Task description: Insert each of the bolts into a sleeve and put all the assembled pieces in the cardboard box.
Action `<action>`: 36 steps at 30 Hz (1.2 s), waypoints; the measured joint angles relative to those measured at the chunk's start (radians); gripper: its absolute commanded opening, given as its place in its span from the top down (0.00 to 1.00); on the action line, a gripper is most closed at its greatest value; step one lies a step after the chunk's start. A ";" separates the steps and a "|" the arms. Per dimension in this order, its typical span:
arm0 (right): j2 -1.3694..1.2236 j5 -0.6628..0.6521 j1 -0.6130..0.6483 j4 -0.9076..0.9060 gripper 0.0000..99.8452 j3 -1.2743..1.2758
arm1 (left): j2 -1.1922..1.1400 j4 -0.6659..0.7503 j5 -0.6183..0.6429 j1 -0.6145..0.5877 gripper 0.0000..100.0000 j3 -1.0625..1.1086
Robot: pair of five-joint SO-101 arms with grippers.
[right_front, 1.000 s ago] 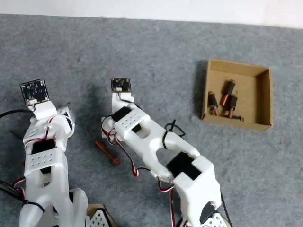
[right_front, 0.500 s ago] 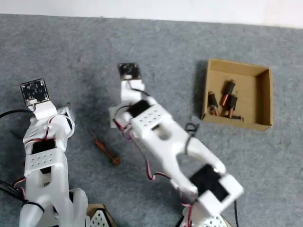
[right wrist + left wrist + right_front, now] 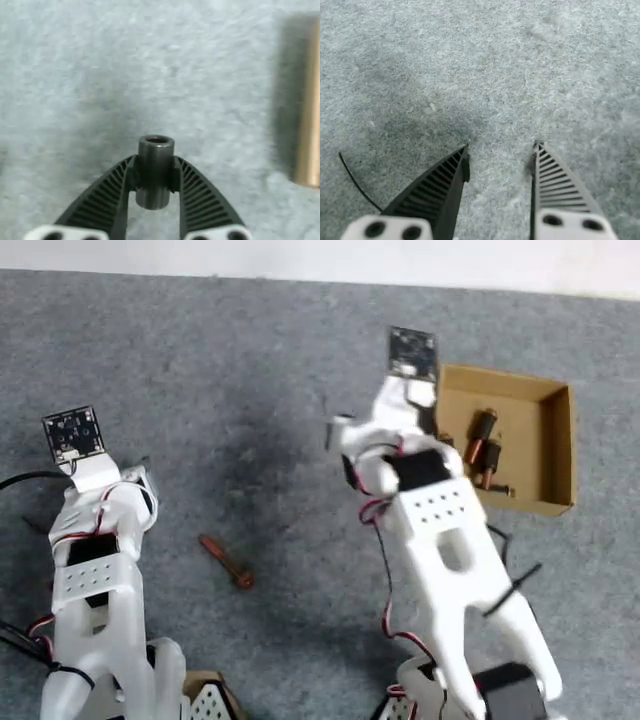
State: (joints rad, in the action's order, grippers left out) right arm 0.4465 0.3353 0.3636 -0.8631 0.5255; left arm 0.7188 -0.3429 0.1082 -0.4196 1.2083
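Observation:
A copper-coloured bolt [image 3: 225, 562] lies loose on the grey carpet, right of the left arm [image 3: 98, 540]. My left gripper [image 3: 501, 150] hangs open just above bare carpet, holding nothing. My right gripper [image 3: 155, 159] is shut on a dark upright sleeve [image 3: 155, 172], whose hollow end shows. In the high view the right arm [image 3: 440, 530] stands by the left side of the cardboard box [image 3: 535, 410]. Several assembled pieces [image 3: 478, 445] lie inside the box. The box wall [image 3: 307, 110] shows at the edge of the right wrist view.
Grey carpet [image 3: 250, 370] covers the table out to a pale wall strip at the back. A thin black cable [image 3: 355, 182] trails beside the left gripper. Open carpet lies between the two arms, around the bolt.
The right arm has swung from beside the bolt at the middle over to the box's left side, carrying the sleeve. The left arm and the bolt have not moved.

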 measured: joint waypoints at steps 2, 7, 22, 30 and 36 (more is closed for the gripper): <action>0.049 -0.008 -0.040 0.038 1.00 0.083 | 0.000 0.000 -0.017 0.012 0.80 0.000; 0.172 -0.008 -0.124 0.222 1.00 0.308 | 0.000 0.000 -0.098 0.083 0.81 0.000; 0.336 -0.109 -0.181 0.525 1.00 0.612 | 0.000 -0.140 -0.486 0.281 0.81 -0.006; 0.342 -0.109 -0.187 0.606 1.00 0.663 | -0.002 -0.531 -0.967 0.347 0.81 -0.235; 0.345 -0.109 -0.187 0.609 1.00 0.663 | -0.002 -1.019 -1.344 0.430 0.80 -0.468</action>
State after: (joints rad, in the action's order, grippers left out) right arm 0.7917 0.2263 0.1765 -0.2539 1.1884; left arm 0.7173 -1.3617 -1.2359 0.0100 0.7403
